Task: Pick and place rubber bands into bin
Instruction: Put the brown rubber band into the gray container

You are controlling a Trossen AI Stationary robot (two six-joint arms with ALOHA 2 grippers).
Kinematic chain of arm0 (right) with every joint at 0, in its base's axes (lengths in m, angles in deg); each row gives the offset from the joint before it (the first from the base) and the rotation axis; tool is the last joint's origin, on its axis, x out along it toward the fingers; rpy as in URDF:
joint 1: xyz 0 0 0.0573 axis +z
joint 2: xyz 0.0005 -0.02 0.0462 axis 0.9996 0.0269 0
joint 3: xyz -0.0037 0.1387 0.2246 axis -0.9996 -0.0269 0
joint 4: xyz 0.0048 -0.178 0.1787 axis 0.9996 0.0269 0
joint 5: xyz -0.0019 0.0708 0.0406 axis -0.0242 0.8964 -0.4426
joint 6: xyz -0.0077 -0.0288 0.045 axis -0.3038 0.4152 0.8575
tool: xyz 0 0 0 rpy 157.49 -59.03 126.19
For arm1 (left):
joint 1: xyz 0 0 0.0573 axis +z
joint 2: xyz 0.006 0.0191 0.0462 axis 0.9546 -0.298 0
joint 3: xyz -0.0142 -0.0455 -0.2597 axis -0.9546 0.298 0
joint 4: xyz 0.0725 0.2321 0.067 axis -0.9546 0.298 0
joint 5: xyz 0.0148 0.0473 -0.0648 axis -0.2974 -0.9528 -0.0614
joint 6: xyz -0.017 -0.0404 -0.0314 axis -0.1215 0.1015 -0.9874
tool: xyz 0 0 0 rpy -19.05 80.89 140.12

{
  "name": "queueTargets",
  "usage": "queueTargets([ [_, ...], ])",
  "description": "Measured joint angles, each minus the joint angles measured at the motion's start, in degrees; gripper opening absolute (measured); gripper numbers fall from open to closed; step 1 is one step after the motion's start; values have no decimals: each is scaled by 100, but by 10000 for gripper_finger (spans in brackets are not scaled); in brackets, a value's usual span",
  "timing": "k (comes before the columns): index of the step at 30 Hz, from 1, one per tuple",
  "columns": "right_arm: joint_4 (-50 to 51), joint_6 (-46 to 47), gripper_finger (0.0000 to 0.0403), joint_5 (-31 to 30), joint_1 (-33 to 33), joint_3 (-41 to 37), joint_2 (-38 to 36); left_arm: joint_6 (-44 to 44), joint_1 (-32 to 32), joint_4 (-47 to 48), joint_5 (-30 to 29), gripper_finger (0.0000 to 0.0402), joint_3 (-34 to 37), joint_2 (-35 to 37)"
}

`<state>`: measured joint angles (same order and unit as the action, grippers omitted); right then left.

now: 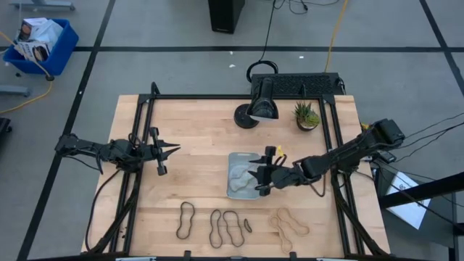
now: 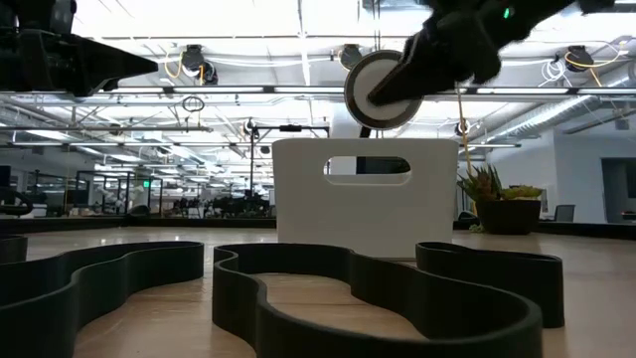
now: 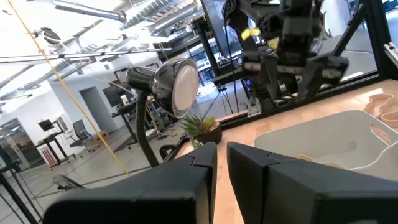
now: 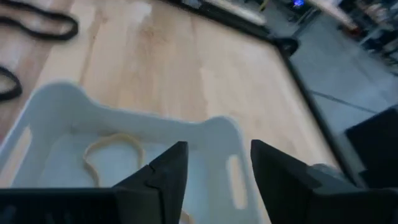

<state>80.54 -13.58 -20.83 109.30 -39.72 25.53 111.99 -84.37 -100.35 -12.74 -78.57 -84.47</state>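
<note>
The pale bin [image 1: 233, 161] sits at the table's middle, and a tan rubber band [image 4: 93, 152] lies inside it. My right gripper [image 1: 258, 178] hangs over the bin's right part, open and empty; its fingers [image 4: 168, 168] stand above the bin's rim [image 4: 155, 127]. Dark rubber bands [image 1: 186, 220] [image 1: 216, 228] [image 1: 233, 227] and tan ones [image 1: 288, 223] lie flat on the table near its front edge. The dark ones fill the low view's foreground [image 2: 378, 288]. My left gripper [image 1: 174, 150] waits at the table's left, fingers nearly together, empty.
A black desk lamp [image 1: 259, 107] and a small potted plant [image 1: 307, 114] stand behind the bin at the far edge. Black frame rails [image 1: 145, 138] run along both table sides. A bright blue crate [image 1: 43, 45] stands on the floor, far left.
</note>
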Motion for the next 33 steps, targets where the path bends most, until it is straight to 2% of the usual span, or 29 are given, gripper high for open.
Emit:
queueTargets([
  [5,503,24,175,-443,433,-1,-860,-1,-2,11,-43,47,-2,0],
  [11,920,421,161,-416,1064,1,-1907,-17,-2,14,-247,47,0,2],
  [16,1683,1146,146,-403,1616,1,-2447,-55,-2,12,-293,47,-1,1],
  [22,2778,2101,106,-392,2173,-4,-2518,-55,-2,11,-293,47,-2,2],
  [29,2910,2606,10,-347,2486,-477,-2398,-53,-2,9,-297,47,-1,2],
  [33,2854,2884,15,-153,2493,-771,-2388,-53,-2,9,-298,47,0,2],
])
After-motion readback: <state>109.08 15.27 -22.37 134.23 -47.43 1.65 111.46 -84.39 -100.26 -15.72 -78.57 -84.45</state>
